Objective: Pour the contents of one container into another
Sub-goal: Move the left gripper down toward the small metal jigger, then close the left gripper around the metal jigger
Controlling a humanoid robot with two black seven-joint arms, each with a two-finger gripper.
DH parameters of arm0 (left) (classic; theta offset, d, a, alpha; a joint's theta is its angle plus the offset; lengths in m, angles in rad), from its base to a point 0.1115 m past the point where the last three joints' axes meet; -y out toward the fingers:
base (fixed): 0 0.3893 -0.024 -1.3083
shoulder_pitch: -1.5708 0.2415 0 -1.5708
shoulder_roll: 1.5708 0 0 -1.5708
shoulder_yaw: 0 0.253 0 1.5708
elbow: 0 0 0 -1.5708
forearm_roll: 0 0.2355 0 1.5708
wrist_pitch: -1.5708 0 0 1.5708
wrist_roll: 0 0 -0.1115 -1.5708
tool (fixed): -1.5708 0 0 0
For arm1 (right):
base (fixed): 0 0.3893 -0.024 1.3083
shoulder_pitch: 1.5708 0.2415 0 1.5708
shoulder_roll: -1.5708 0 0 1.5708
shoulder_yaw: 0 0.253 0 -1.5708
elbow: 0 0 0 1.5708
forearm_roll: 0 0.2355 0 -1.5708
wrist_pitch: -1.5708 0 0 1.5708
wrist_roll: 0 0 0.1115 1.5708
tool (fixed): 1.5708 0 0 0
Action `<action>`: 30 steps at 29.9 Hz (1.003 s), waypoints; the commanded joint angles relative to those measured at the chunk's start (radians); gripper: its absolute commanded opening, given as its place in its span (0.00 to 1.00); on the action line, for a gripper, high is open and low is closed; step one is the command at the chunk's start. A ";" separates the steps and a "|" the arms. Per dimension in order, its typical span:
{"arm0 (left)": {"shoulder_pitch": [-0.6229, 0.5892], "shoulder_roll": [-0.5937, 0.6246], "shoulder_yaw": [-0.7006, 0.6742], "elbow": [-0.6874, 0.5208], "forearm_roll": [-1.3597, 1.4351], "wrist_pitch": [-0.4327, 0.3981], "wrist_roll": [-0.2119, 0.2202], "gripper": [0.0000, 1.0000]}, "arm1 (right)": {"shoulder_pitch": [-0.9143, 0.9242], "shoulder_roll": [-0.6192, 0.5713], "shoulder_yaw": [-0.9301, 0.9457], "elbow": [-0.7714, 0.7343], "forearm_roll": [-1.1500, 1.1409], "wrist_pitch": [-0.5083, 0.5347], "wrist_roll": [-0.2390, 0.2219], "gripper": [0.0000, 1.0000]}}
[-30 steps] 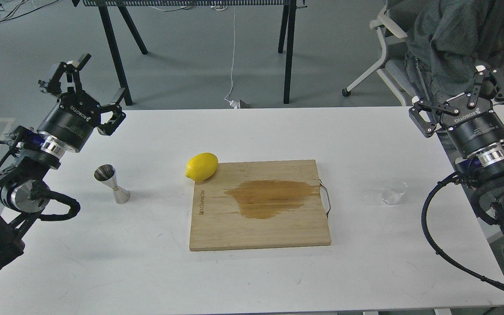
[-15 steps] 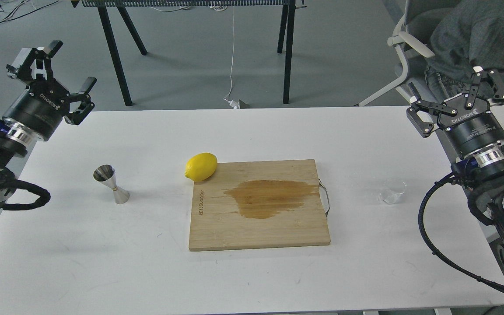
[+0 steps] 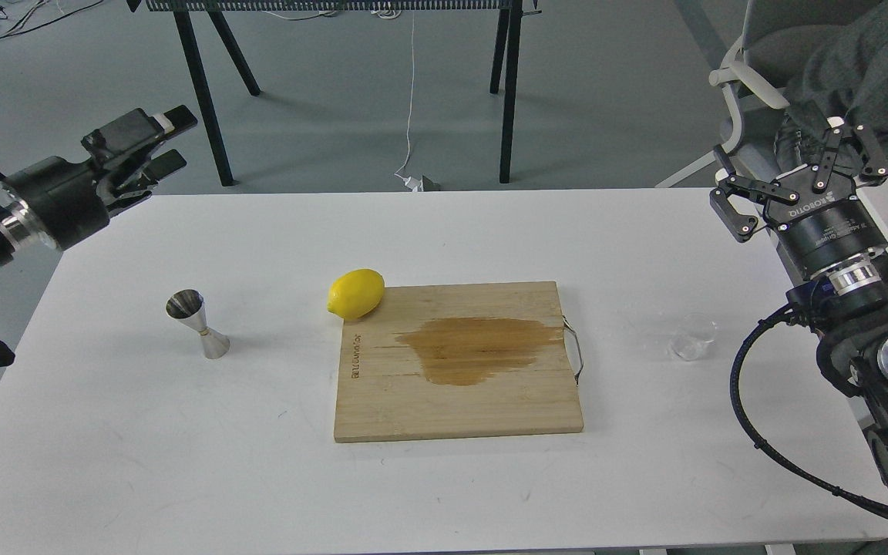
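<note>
Two containers stand untouched on the white tabletop (image 3: 444, 493): the clear cup (image 3: 692, 337), contents indiscernible, right of the cutting board (image 3: 455, 362), and the steel jigger (image 3: 197, 324) left of the lemon (image 3: 356, 294). The left gripper (image 3: 157, 142) has swung sideways since a second ago, its fingers apart; the right gripper (image 3: 798, 179) stays spread wide, empty, above the cup.

Shiny metal jigger (image 3: 197, 324), clear glossy cup (image 3: 693, 336) — wooden board (image 3: 457, 362), stained dark — on matt table (image 3: 182, 447).
</note>
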 commanded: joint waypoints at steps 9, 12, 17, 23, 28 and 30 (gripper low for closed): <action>0.124 0.002 0.148 -0.002 0.088 0.470 0.000 1.00 | -0.005 -0.001 -0.009 -0.005 -0.001 0.000 -0.001 0.99; 0.158 0.004 0.148 -0.002 0.117 0.519 0.000 1.00 | -0.006 -0.001 -0.011 -0.005 -0.001 0.000 0.001 0.99; 0.226 0.005 0.144 -0.002 0.175 0.594 0.000 1.00 | -0.005 -0.001 -0.014 -0.005 -0.001 0.000 -0.001 0.99; 0.279 0.005 0.145 0.000 0.195 0.611 0.000 1.00 | -0.003 -0.001 -0.014 -0.005 -0.001 0.000 -0.001 0.99; 0.322 -0.001 0.145 0.003 0.233 0.631 0.000 1.00 | -0.003 -0.001 -0.012 -0.003 -0.001 0.000 0.001 0.99; 0.335 -0.001 0.147 0.005 0.233 0.631 0.000 1.00 | -0.003 -0.001 -0.012 -0.003 -0.001 0.000 0.001 0.99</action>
